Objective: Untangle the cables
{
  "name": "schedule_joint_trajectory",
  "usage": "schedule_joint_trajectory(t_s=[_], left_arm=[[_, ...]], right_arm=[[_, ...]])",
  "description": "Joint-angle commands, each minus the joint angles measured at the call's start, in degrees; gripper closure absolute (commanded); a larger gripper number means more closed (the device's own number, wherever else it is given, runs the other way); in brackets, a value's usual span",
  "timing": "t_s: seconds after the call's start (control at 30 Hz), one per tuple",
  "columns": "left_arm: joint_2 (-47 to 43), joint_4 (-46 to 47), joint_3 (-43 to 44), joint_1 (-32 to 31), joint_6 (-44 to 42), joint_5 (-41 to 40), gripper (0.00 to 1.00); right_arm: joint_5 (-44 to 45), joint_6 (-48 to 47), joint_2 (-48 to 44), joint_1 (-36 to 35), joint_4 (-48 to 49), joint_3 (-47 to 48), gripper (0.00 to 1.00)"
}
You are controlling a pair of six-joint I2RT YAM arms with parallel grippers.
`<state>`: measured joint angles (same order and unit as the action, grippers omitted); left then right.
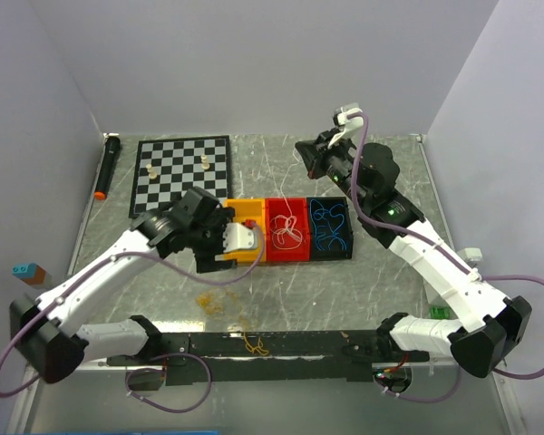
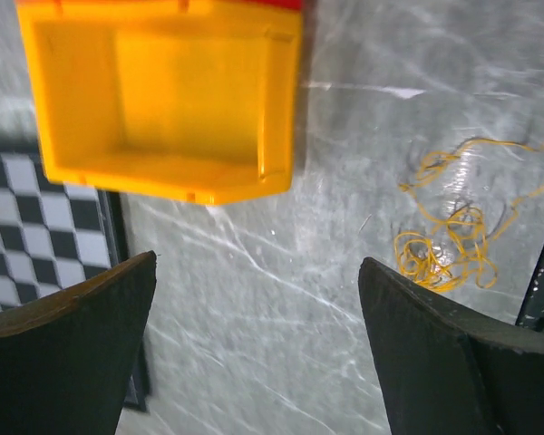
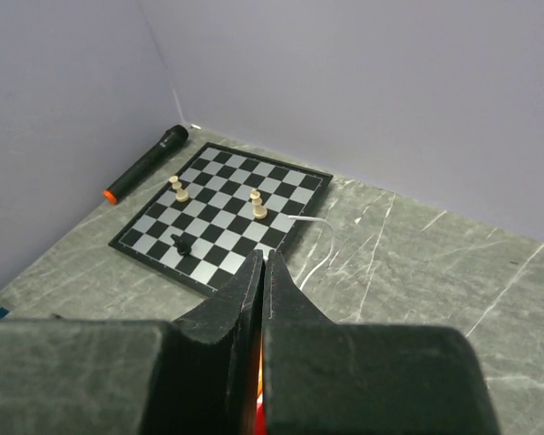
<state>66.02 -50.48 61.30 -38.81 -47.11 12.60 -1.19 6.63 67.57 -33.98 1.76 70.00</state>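
Observation:
A white cable [image 1: 288, 232] lies curled in the red bin [image 1: 276, 255]. One strand rises to my right gripper [image 1: 306, 159], which is shut high above the table behind the bins; a white strand [image 3: 315, 223] sticks out past its closed tips [image 3: 267, 257]. A blue cable [image 1: 330, 227] lies in the black bin [image 1: 351, 237]. A yellow-tan cable [image 1: 219, 301] [image 2: 449, 240] lies loose on the table. My left gripper [image 1: 219, 252] [image 2: 258, 335] is open and empty, well above bare table between the yellow bin [image 2: 163, 172] and the yellow-tan cable.
The yellow bin [image 1: 254, 209] is empty. A chessboard [image 1: 181, 170] [image 3: 227, 204] with a few pieces lies at the back left, with a black microphone [image 1: 107, 168] beside it. A small blue and brown block [image 1: 25, 270] sits at the left edge.

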Motion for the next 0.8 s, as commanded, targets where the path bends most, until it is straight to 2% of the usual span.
schedule_joint_trajectory(t_s=[0.0,0.13,0.33,0.43,0.53,0.67,0.77], left_arm=[[6.82,-2.41,4.79,0.14,9.75,-8.64,0.04],[10.53,-5.95,8.57,0.22,10.46,-7.94,0.03],[5.97,3.97,8.05,0.22,13.97,-16.19,0.03],[5.52,6.79,7.96,1.01,18.54,-20.24,0.03],[5.97,4.07,9.63,1.80,18.28,-18.23,0.03],[2.28,9.15,7.53,1.89,19.25,-19.45,0.03],[1.74,9.44,7.08,2.16,20.30,-19.46,0.03]], right_arm=[[-0.74,0.84,0.37,0.75,3.16,-0.47,1.00],[-1.01,1.19,1.07,1.46,3.60,-1.61,1.00],[-0.66,0.75,2.47,2.51,4.39,-3.99,1.00],[0.05,0.22,3.62,2.60,4.83,-5.65,1.00],[0.84,0.05,4.50,2.60,5.27,-7.41,1.00],[3.28,-1.18,5.55,2.60,5.45,-9.61,1.00],[5.40,-2.67,6.87,2.51,4.48,-9.79,1.00]])
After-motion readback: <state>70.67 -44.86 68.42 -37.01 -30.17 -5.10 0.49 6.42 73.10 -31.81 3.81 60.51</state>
